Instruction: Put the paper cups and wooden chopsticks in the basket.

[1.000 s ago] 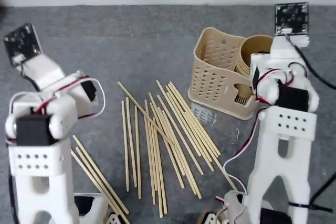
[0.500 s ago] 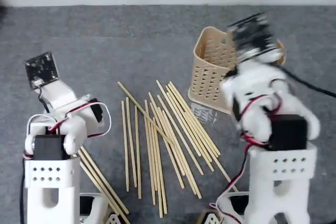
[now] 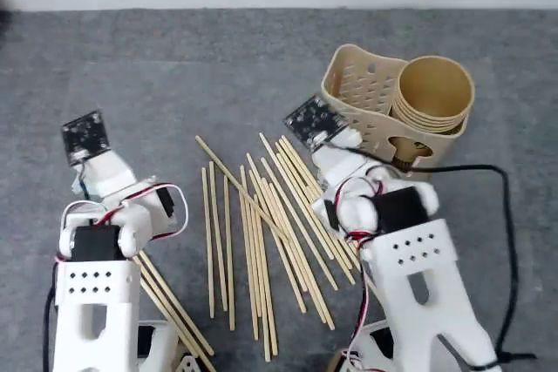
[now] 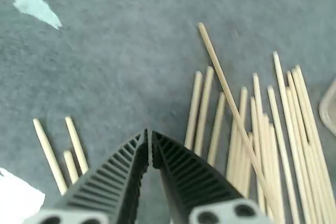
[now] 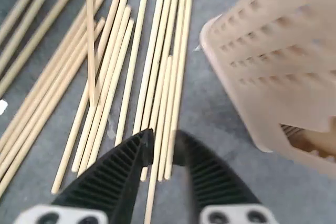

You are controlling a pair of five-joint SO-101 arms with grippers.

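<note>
The right gripper (image 5: pixel 161 139), jaws a narrow slit apart, hangs over the right side of the wooden chopsticks (image 5: pixel 170 77) strewn mid-table; whether it touches one is unclear. The left gripper (image 4: pixel 148 136), pinched closed and empty, hovers just left of them. At the far right, the basket (image 3: pixel 357 95) holds stacked paper cups (image 3: pixel 433 91).

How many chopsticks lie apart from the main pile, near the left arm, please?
3 chopsticks, side by side on the table right beside the left arm; its base may hide more.
</note>
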